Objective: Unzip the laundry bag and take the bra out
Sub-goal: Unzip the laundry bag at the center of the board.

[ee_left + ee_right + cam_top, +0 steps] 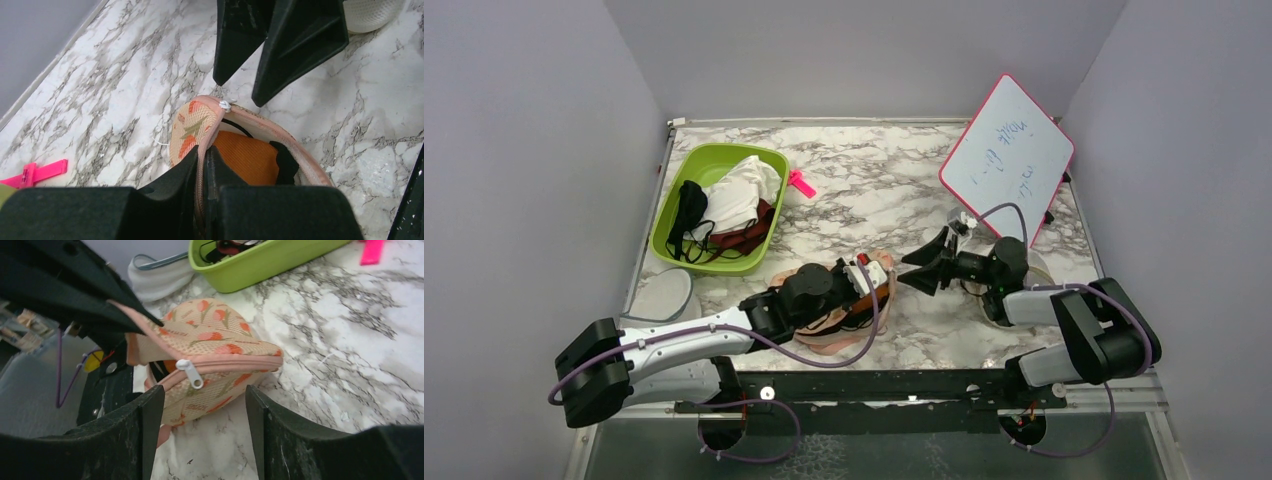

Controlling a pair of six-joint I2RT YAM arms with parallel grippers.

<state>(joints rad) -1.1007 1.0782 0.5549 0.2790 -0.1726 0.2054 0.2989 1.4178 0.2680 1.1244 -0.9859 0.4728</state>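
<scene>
The peach carrot-print laundry bag (832, 338) lies at the table's near centre. My left gripper (205, 155) is shut on its pink zipper edge and holds the mouth partly open. The orange bra (247, 155) shows inside the bag, with a black piece beside it. The white zipper pull (192, 373) hangs at the end of the open stretch, and it also shows in the left wrist view (225, 105). My right gripper (202, 400) is open just to the right of the bag (215, 335), with the pull between its fingers' line and nothing held. In the top view it (912, 270) faces the left gripper (874, 278).
A green bin (664, 228) with white, black and maroon garments stands at the back left. A pink clip (801, 183) lies beside it. A whiteboard (1009, 160) leans at the back right. A round white pouch (662, 295) lies at the left, another white mesh piece (370, 12) under the right arm.
</scene>
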